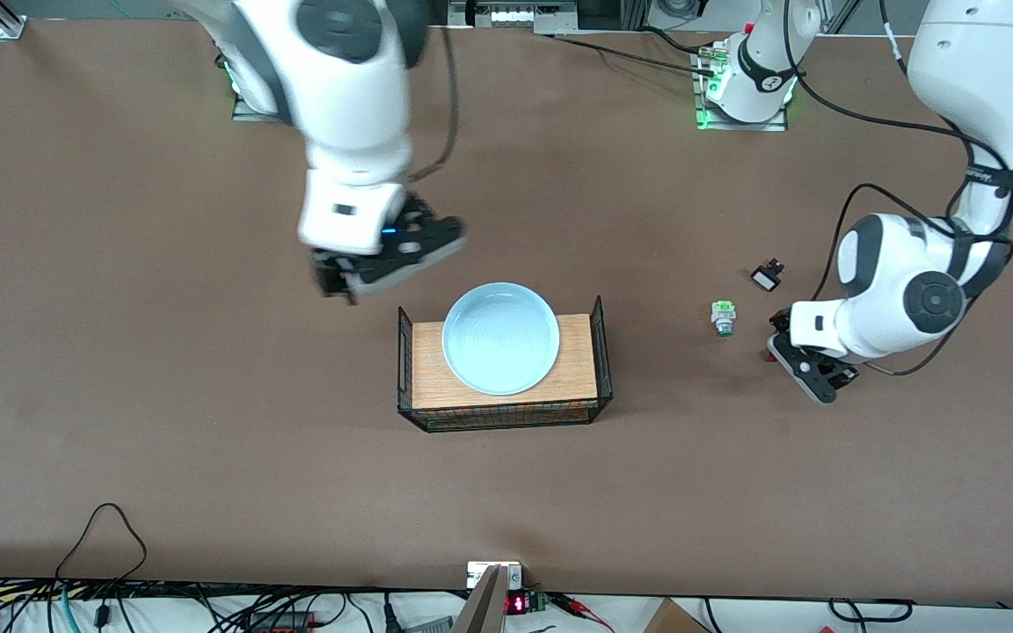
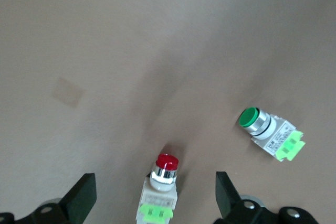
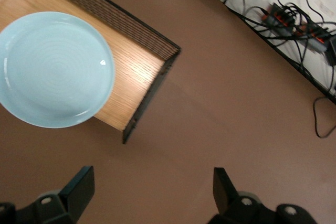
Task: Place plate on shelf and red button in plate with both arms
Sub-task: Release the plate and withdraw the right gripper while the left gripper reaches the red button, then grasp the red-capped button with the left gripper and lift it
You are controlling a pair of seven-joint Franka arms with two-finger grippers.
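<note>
The pale blue plate (image 1: 501,338) lies on the wooden floor of a wire-sided tray (image 1: 577,352) at mid-table; it also shows in the right wrist view (image 3: 52,69). The red button (image 2: 165,179) lies on the table below the fingers of my left gripper (image 2: 154,198), which is open and still above it without touching. In the front view my left gripper (image 1: 810,369) hides most of the button. My right gripper (image 1: 361,272) is open and empty above bare table beside the tray, toward the right arm's end (image 3: 152,192).
A similar switch with a green cap (image 1: 723,316) lies beside the red button, toward the tray (image 2: 268,132). A small black-and-white part (image 1: 767,277) lies farther from the front camera. Cables (image 1: 102,545) run along the table's near edge.
</note>
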